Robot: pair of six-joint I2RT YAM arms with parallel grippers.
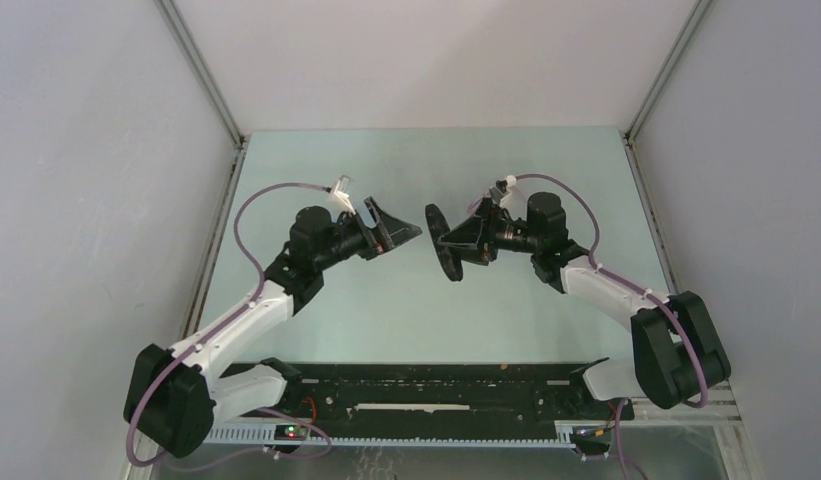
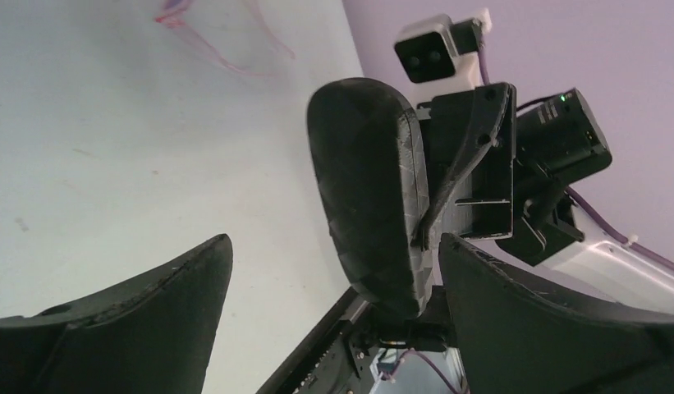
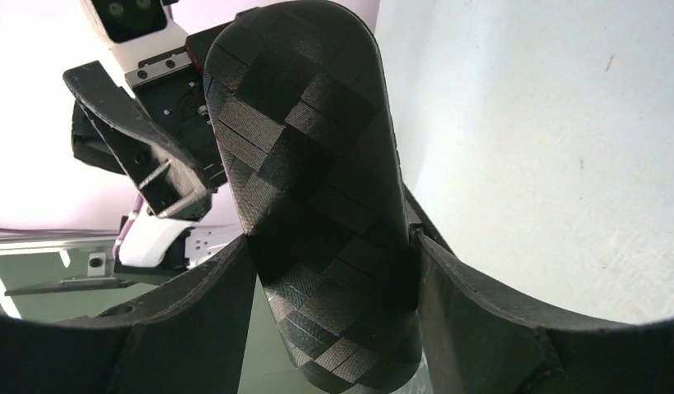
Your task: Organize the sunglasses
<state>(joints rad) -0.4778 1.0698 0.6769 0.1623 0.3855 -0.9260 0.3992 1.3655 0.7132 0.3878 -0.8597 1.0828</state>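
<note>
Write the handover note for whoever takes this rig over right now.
Left gripper: open, empty, facing the black case, just short of it.
Right gripper: shut on the closed black case, held off the table.
Sunglasses: not clearly seen; faint pink lines at the left wrist view's top edge are part of them.
Done: case picked up.
To do: finish organizing the sunglasses.

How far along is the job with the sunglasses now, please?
Done: the black case looks closed; the sunglasses are partly in view, on the table outside it. In hand: the right gripper holds the case; the left gripper is open, facing it. Left: probably closing the left gripper on the case.
</note>
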